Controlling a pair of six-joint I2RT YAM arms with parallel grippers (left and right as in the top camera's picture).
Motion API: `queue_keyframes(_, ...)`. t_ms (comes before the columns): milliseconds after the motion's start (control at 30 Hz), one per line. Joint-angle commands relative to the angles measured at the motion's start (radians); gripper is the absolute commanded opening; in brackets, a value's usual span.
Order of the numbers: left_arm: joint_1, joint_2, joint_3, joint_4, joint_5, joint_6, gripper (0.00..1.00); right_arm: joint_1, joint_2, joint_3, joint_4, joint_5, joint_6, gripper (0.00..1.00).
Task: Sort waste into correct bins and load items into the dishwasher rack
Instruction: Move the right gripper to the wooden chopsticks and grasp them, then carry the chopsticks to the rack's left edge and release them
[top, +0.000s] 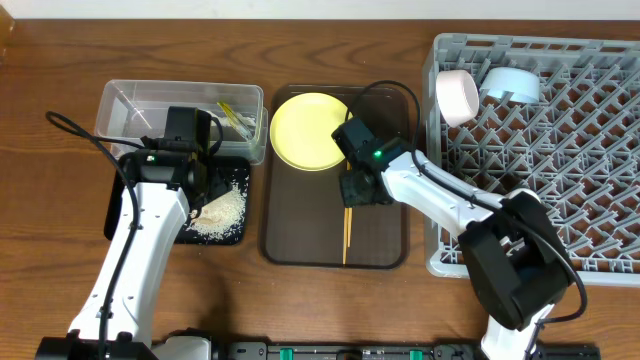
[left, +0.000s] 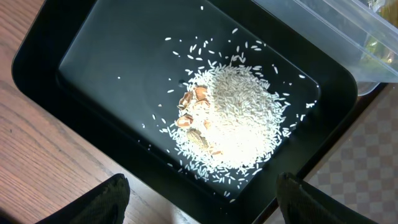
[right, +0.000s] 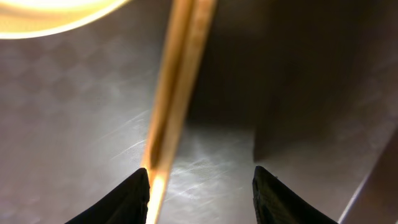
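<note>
**Overhead.** At left centre, poised with the left gripper (top: 205, 197) over the rice (top: 222, 212) heaped in the black tray (top: 114, 215). Forearm running up from the lower left, wrist bent down over the heap. Just above, inside the clear tub (top: 130, 108), the wrapper (top: 238, 118), binned apart from the food scraps. At centre, reaching with the right gripper (top: 356, 188) down onto the brown tray (top: 385, 245), at the top end of the chopsticks (top: 346, 235) and just under the plate (top: 310, 130). Arm stretched in from the lower right, across the lower-left corner of the rack (top: 560, 170). In the rack's upper left, a pink bowl (top: 456, 96) and a blue bowl (top: 512, 84), tipped on edge, likely for draining.

**Left wrist.** Looking straight down on the rice, heaped mid-frame with a few brown bits (left: 193, 102). Spread wide, fingertips (left: 106, 202) at the bottom corners, holding nothing.

**Right wrist.** Straddling the chopsticks low over the brown tray, parted to a middling width and not closed on them. Off-centre, with the sticks close beside the fingertip (right: 127, 199) at left of frame. Probably lined up to pinch both as one pair.
</note>
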Motion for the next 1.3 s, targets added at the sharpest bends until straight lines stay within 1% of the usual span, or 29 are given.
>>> queue_keyframes(0,0.003,-0.006,-0.003,-0.006,-0.006,0.009,0.78,0.011,0.032,0.001,0.000,0.064,0.048,0.52)
queue_keyframes(633,0.003,-0.006,-0.003,-0.005,-0.006,0.009,0.78,0.021,0.047,0.001,0.020,0.047,0.048,0.54)
queue_keyframes(767,0.003,-0.006,-0.003,-0.005,-0.006,0.010,0.78,0.022,0.047,0.001,0.048,-0.012,0.044,0.54)
queue_keyframes(1033,0.003,-0.006,-0.003,-0.005,-0.006,0.009,0.78,0.022,0.047,0.001,0.017,0.033,0.045,0.52)
queue_keyframes(1167,0.003,-0.006,-0.003,-0.005,-0.006,0.009,0.78,0.021,0.047,0.001,-0.030,0.080,0.084,0.39)
queue_keyframes(1267,0.003,-0.006,-0.003,-0.005,-0.006,0.009,0.78,0.016,0.047,0.001,-0.049,0.082,0.090,0.15)
